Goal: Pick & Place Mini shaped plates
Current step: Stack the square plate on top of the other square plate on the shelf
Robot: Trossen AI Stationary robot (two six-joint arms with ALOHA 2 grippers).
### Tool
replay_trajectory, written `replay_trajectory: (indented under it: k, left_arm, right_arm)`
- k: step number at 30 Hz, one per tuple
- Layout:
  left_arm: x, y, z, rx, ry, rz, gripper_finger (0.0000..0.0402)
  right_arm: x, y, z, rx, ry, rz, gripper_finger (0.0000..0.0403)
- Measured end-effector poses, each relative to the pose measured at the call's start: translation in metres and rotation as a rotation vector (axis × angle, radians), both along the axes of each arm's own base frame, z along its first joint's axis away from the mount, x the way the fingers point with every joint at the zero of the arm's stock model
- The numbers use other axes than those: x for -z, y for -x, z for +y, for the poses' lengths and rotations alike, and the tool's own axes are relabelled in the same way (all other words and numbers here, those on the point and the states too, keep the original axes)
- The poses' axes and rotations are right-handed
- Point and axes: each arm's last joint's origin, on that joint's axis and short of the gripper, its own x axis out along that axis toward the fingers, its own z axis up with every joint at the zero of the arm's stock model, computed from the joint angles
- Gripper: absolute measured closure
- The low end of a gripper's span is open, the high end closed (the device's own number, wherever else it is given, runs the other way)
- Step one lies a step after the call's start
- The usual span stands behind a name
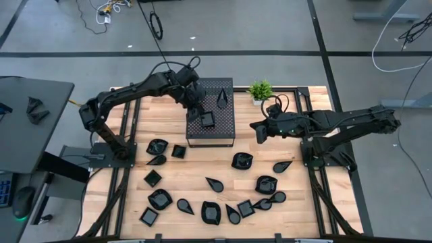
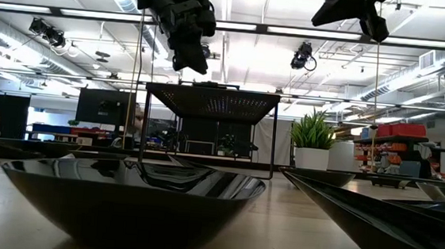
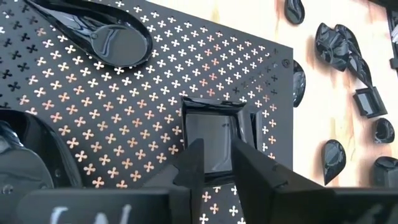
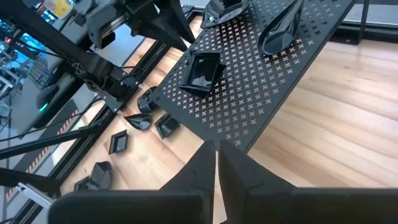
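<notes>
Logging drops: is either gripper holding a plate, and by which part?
Neither: left gripper straddles the square plate on the perforated box; right gripper is shut, empty.

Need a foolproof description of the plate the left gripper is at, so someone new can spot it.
Find the big black perforated box at the middle back of the table, beside the small potted plant. On its top, near the front edge, sits a small square plate, right under the left gripper. The other plates on that top, including a teardrop plate, are not square.
</notes>
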Motion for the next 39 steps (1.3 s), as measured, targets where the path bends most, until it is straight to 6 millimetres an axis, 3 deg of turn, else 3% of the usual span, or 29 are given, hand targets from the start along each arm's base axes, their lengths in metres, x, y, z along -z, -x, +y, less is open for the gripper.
replay_trajectory:
  k: [6, 9, 14, 24, 30, 39]
  left_arm:
    - [0.000, 0.000, 0.000, 0.025, -0.026, -0.005, 0.0320]
    - [0.003, -0.003, -0.001, 0.032, -0.089, 0.026, 0.0347]
    - [0.005, 0.000, 0.003, -0.106, -0.129, 0.096, 0.0395]
    - [0.020, -0.018, 0.008, -0.016, -0.139, 0.051, 0.0397]
    - [0.016, -0.026, 0.012, -0.012, -0.178, -0.046, 0.0393]
    - [0.024, -0.023, 0.013, -0.029, -0.102, 0.009, 0.0398]
  right_arm:
    - [0.000, 0.000, 0.000, 0.003, -0.004, -0.002, 0.0380]
    - [0.000, 0.000, 0.000, 0.003, -0.004, -0.005, 0.0380]
    - [-0.001, -0.001, 0.000, 0.019, -0.030, -0.023, 0.0380]
    - [-0.003, -0.002, 0.000, 0.032, -0.049, -0.060, 0.0380]
    - [-0.004, -0.003, 0.000, 0.032, -0.051, -0.071, 0.0380]
    - [-0.004, -0.003, 0.000, 0.042, -0.046, -0.073, 0.0380]
